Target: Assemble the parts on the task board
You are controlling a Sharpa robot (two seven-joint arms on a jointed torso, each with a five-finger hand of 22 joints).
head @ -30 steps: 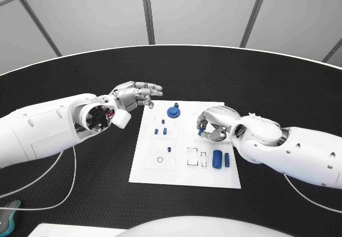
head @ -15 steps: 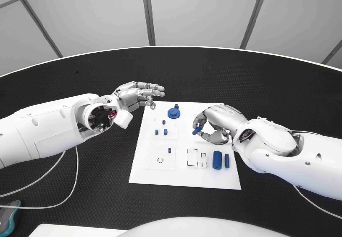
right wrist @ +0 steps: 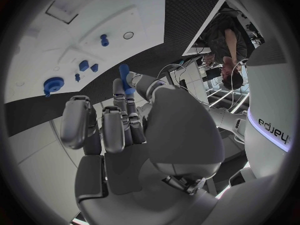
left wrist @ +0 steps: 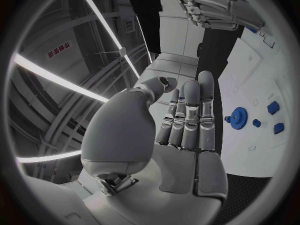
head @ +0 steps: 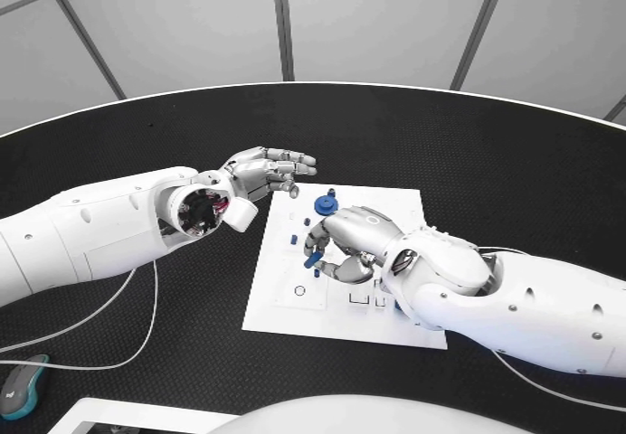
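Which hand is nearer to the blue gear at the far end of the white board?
The right hand, over the board just beside the gear. The left hand hovers off the board's far left corner.

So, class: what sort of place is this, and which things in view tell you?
Probably a robotics test lab. A round black table holds a white rectangular task board with small blue parts such as a blue gear-shaped piece, and the right hand pinches a small blue peg over it.
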